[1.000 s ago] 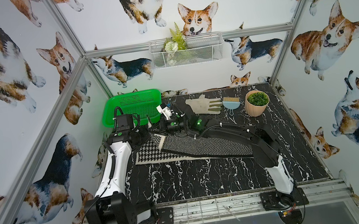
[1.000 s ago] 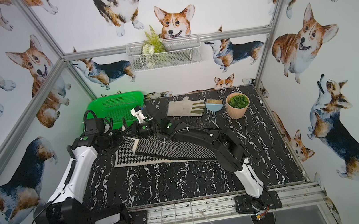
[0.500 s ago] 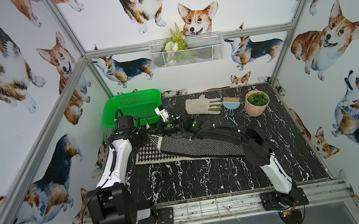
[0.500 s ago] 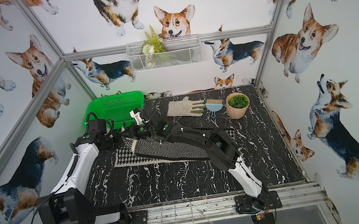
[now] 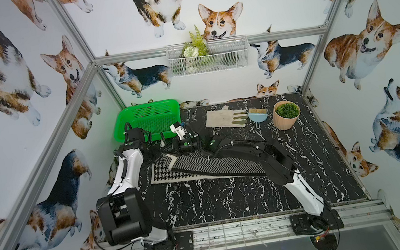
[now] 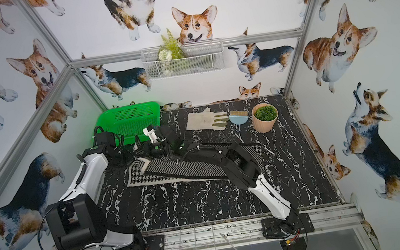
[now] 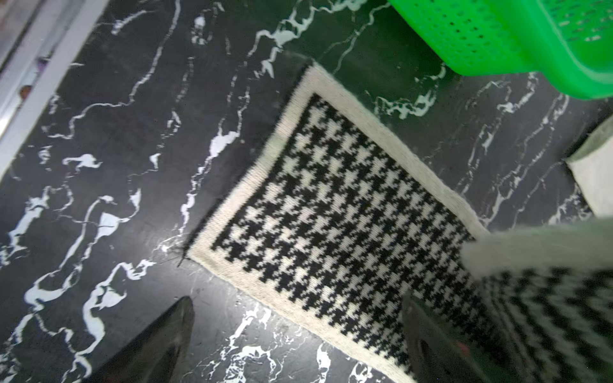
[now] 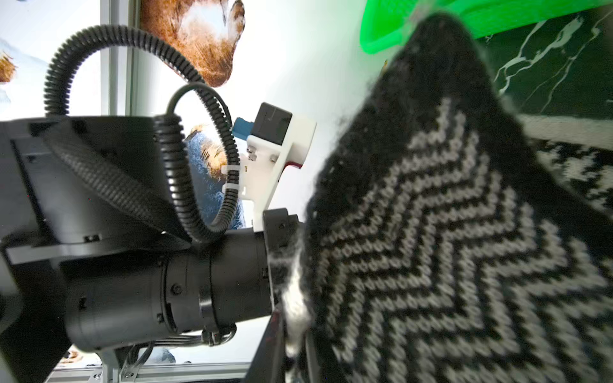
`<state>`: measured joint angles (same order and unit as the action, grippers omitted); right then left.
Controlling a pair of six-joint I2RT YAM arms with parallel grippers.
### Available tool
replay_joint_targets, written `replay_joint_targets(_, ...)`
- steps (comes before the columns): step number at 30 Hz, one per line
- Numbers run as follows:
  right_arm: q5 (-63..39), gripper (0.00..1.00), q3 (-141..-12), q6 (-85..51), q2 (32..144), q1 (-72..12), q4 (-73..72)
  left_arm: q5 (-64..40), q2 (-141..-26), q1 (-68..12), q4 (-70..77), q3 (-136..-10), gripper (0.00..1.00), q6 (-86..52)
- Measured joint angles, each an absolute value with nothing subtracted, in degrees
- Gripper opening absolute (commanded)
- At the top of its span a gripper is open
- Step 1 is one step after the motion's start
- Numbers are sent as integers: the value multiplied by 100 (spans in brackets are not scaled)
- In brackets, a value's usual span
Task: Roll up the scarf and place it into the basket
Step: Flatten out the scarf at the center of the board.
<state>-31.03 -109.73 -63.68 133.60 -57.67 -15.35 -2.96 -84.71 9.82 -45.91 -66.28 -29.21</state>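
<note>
The scarf point(image 5: 219, 166) point(image 6: 186, 168) lies lengthwise across the black marble table, its zigzag face folded over the houndstooth end point(image 7: 331, 205). My right gripper point(image 8: 292, 345) is shut on the scarf's cream edge, and the zigzag cloth point(image 8: 447, 232) rises in a peak from its jaws. My left gripper point(image 7: 298, 331) is open above the houndstooth end; one finger hangs over the cloth, the other over bare table. In both top views the two grippers meet at the scarf's left end, in front of the green basket point(image 5: 147, 106) point(image 6: 126, 108), which holds nothing.
An off-white work glove point(image 5: 221, 119), a small blue brush point(image 5: 257, 117) and a potted plant point(image 5: 286, 115) stand along the table's back. A white wire basket point(image 5: 207, 56) hangs on the rear wall. The right forearm point(image 5: 243, 148) lies over the scarf.
My right arm has moved left, drawing the zigzag fold further over the houndstooth end. The left arm has shifted slightly and its gripper has stayed open.
</note>
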Motion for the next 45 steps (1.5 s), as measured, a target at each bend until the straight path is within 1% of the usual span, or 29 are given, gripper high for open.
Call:
replay_joint_targets(2, -3218, 33, -10973, -6370, 13395, -5782, -1623, -134, -8442, 1085, -4617, -6615, 100, -2932)
replay_joint_targets(3, -3269, 34, -10973, -6368, 13402, -5782, -1653, -93, -8423, 1092, -4617, -6598, 100, -2947)
replay_joint_targets(6, -3269, 44, -10969, -6357, 13408, -5774, -1483, 3, -8377, 1170, -4574, -6587, 100, -3028)
replay_joint_targets(8, -3157, 56, -10910, -6359, 13513, -5754, -1111, 71, -8361, 1199, -4534, -6626, 100, -3046)
replay_joint_targets(9, -3135, 60, -10879, -6357, 13539, -5732, -928, 49, -8374, 1197, -4508, -6635, 100, -3044)
replay_joint_targets(10, -3118, 67, -10847, -6357, 13544, -5714, -755, 32, -8392, 1194, -4484, -6637, 100, -3046)
replay_joint_targets(13, -3103, 75, -10761, -6342, 13450, -5655, -672, 108, -8427, 1203, -4482, -6657, 100, -3044)
replay_joint_targets(14, -3107, 80, -10696, -6324, 13371, -5634, -668, 128, -8434, 1208, -4480, -6670, 100, -3044)
replay_joint_targets(15, -3131, 82, -10634, -6305, 13292, -5610, -650, 143, -8434, 1208, -4475, -6672, 100, -3044)
replay_joint_targets(18, -3028, 100, -10377, -6243, 12943, -5450, -534, 215, -8368, 1210, -4475, -6674, 100, -3044)
replay_joint_targets(21, -2808, 100, -10020, -5942, 12420, -5221, -290, 217, -8162, 1205, -4423, -6630, 100, -3044)
replay_joint_targets(23, -2550, 100, -9732, -5590, 11924, -5030, 145, 189, -7972, 1142, -4368, -6517, 100, -3044)
replay_joint_targets(27, -1643, 100, -8807, -4816, 10656, -4563, 1162, 25, -7684, 567, -4327, -6451, 100, -3000)
replay_joint_targets(29, -1267, 100, -8031, -4543, 9944, -4158, 1518, -43, -7577, 123, -4257, -6453, 100, -2976)
replay_joint_targets(31, -998, 100, -7083, -4348, 9218, -3573, 1835, -121, -7520, -370, -4154, -6458, 100, -2982)
replay_joint_targets(33, -843, 99, -6224, -4272, 8547, -2899, 2123, -189, -7537, -746, -4047, -6458, 100, -3044)
replay_joint_targets(37, -816, 96, -5002, -4117, 7321, -1822, 2541, -355, -7769, -1319, -3791, -6499, 100, -3253)
replay_joint_targets(41, -880, 92, -4224, -3997, 6716, -963, 2768, -587, -8053, -1769, -3529, -6576, 100, -3448)
replay_joint_targets(45, -1210, 86, -3793, -3918, 6853, -438, 2731, -609, -8267, -1977, -3365, -6641, 100, -3579)
